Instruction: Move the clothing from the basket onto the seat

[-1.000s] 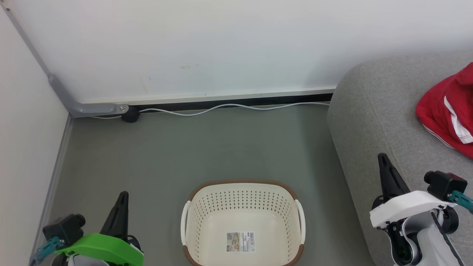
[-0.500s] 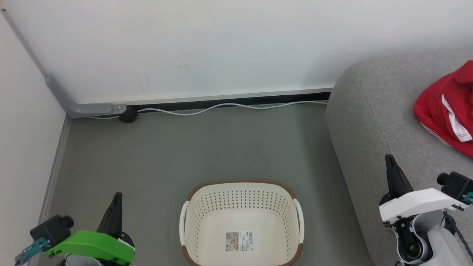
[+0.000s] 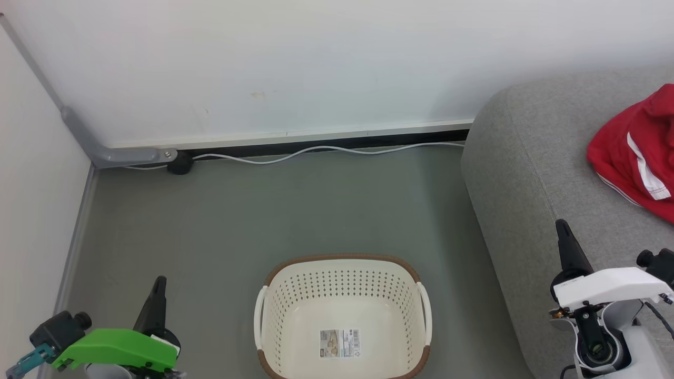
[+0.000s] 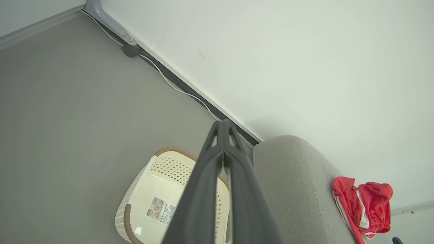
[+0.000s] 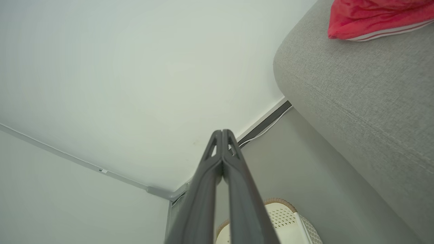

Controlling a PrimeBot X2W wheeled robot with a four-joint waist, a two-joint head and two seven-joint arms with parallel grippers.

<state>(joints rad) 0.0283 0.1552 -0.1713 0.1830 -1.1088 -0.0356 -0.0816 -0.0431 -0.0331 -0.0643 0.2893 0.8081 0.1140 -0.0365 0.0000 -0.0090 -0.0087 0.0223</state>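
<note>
Pointing up with jaws pressed together, the left gripper [image 3: 156, 287] sits at lower left and the right gripper [image 3: 562, 230] at lower right, in front of the grey seat [image 3: 532, 173]. Between them the basket [image 3: 342, 258] stands on the floor [image 3: 237, 221], its label [image 3: 339, 343] showing inside. Red clothing [image 3: 632, 152] lies on the seat, far right.

The basket [image 3: 342, 281] stands on the floor [image 3: 253, 221], at the middle of the head view's lower edge, with a label [image 3: 339, 337] lying on its bottom. The seat [image 3: 532, 173] is to its right, apart from it, its end reaching back to the wall [image 3: 316, 63]. The clothing [image 3: 629, 152] lies on the seat, toward the right. A cable [image 3: 316, 150] runs along the foot of the wall, behind the basket. The left gripper [image 3: 159, 282] is left of the basket, above the floor. The right gripper [image 3: 561, 226] is right of it, in front of the seat in the head view.
</note>
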